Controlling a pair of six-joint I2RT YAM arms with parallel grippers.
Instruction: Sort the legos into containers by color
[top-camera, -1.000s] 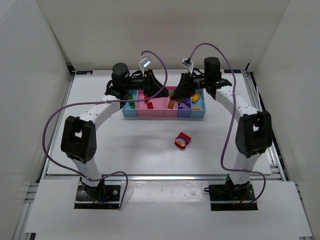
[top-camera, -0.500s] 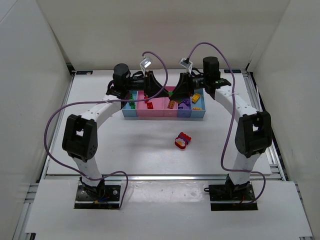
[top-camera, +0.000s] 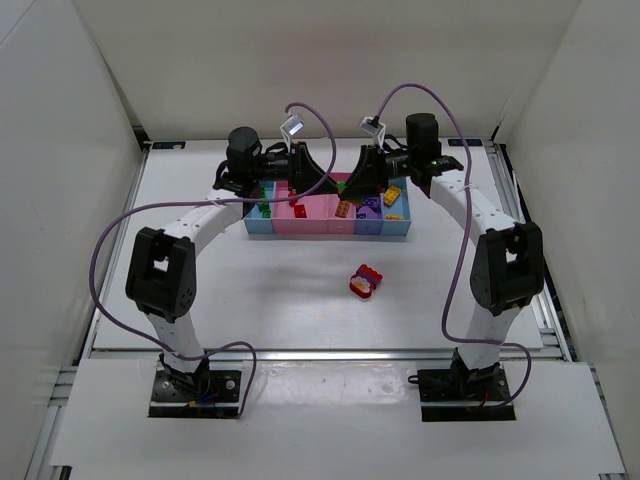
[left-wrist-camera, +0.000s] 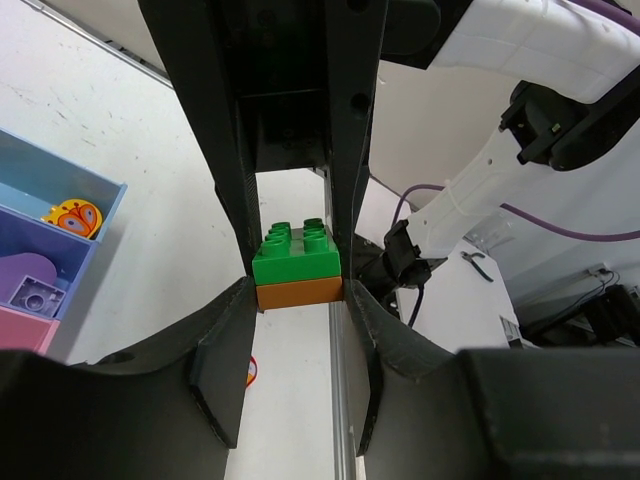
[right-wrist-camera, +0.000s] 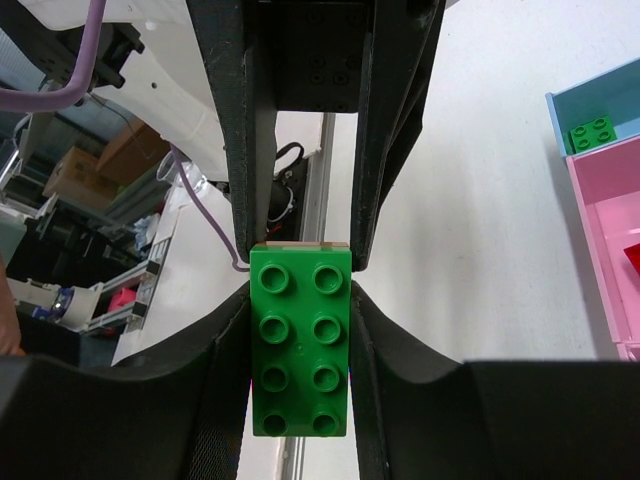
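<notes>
1. Right tool (right-wrist-camera: 300, 275) is clamping the lego stack (right-wrist-camera: 300, 340), green on orange, above the containers (top-camera: 320, 229).
2. Left tool (left-wrist-camera: 295, 288) is pinching the same stack's other end.
3. Step, seemingly: splitting it; the next move is calling for opposed pulling, then color-matched drops.

A white table (top-camera: 300, 300) stands inside a booth of plain white panels: a back wall (top-camera: 320, 60), a left wall (top-camera: 50, 200) and a right wall (top-camera: 595, 200). A metal rail (top-camera: 550, 320) runs along the table's right edge. The light is even and the shadows are soft. In the right wrist view a cluttered room shows beyond the booth, with a brown cardboard box (right-wrist-camera: 125, 150).
</notes>
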